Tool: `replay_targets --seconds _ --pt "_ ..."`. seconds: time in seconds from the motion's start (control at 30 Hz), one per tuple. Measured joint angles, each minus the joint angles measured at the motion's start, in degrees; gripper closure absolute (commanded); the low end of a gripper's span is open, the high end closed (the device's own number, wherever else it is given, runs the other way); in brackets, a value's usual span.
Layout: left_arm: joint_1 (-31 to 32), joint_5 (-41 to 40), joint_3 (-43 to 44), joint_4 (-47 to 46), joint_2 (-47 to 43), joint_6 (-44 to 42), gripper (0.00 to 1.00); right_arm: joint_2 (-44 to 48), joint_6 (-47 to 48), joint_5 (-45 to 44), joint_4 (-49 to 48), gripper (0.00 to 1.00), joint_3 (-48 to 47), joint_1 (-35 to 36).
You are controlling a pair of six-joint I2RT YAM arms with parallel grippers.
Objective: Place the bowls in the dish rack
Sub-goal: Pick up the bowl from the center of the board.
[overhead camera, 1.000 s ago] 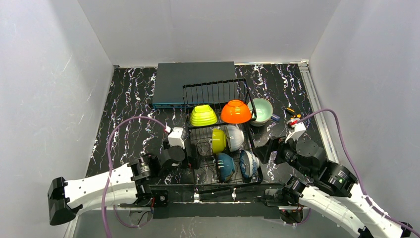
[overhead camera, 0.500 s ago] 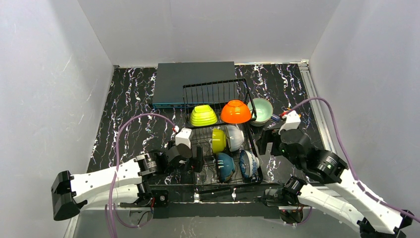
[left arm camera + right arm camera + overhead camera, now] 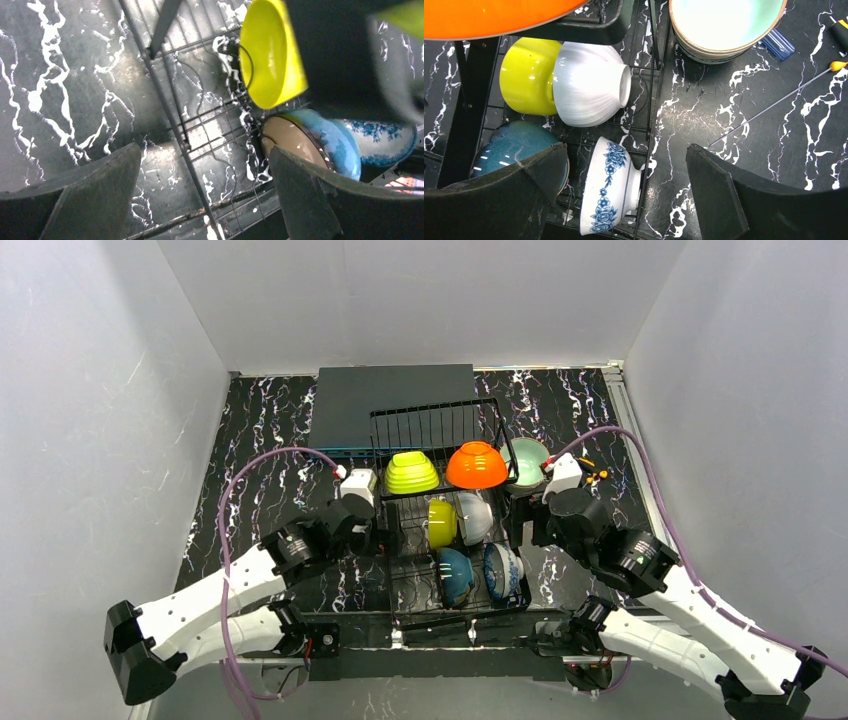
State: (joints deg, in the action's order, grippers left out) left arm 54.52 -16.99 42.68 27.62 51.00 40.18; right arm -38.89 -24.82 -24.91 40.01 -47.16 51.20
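The black wire dish rack (image 3: 420,425) stands mid-table. On its raised back tier sit a lime green bowl (image 3: 411,472) and an orange bowl (image 3: 476,465) upside down. On edge in the lower tier stand a yellow bowl (image 3: 441,522), a white bowl (image 3: 474,517), a teal bowl (image 3: 455,575) and a blue-white patterned bowl (image 3: 503,570). A mint bowl (image 3: 527,461) sits on the table just right of the rack. My left gripper (image 3: 388,528) is open and empty at the rack's left edge (image 3: 172,120). My right gripper (image 3: 528,525) is open and empty over the rack's right edge, near the patterned bowl (image 3: 609,187) and below the mint bowl (image 3: 724,25).
A flat dark grey box (image 3: 390,405) lies behind the rack. Small tools with yellow and orange handles (image 3: 590,472) lie on the table right of the mint bowl; a thin rod (image 3: 774,105) and a blue item (image 3: 776,45) show in the right wrist view. White walls enclose the table.
Both arms have moved away from me: the left gripper from the rack's near left corner up along its left side, the right gripper up toward the mint bowl. The bowls have not moved.
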Motion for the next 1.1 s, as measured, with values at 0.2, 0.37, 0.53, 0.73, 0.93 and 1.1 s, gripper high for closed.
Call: replay_targets --seconds 0.2,0.37,0.53,0.73,0.93,1.1 --pt "-9.64 7.78 0.02 2.62 0.26 -1.81 0.02 -0.24 2.19 3.21 -1.20 0.04 0.07 -4.96" --pt "-18.80 15.08 0.02 3.87 -0.72 -4.33 0.02 0.26 3.02 11.02 -3.32 0.04 2.25 -13.49" --pt "-26.43 19.58 0.31 4.20 -0.66 -7.37 0.02 -0.22 3.87 22.14 -5.49 0.04 4.90 -24.98" --pt "-29.42 23.93 0.46 3.34 -0.63 -10.80 0.02 -3.02 4.28 35.41 -9.14 0.04 6.97 -38.58" --pt "-29.83 26.16 0.46 1.62 -0.63 -13.20 0.02 -8.39 3.85 43.74 -13.88 0.03 8.55 -50.51" --pt "-30.03 26.49 1.90 2.14 0.24 -16.13 0.02 -13.31 2.40 43.82 -17.81 0.01 9.07 -53.83"
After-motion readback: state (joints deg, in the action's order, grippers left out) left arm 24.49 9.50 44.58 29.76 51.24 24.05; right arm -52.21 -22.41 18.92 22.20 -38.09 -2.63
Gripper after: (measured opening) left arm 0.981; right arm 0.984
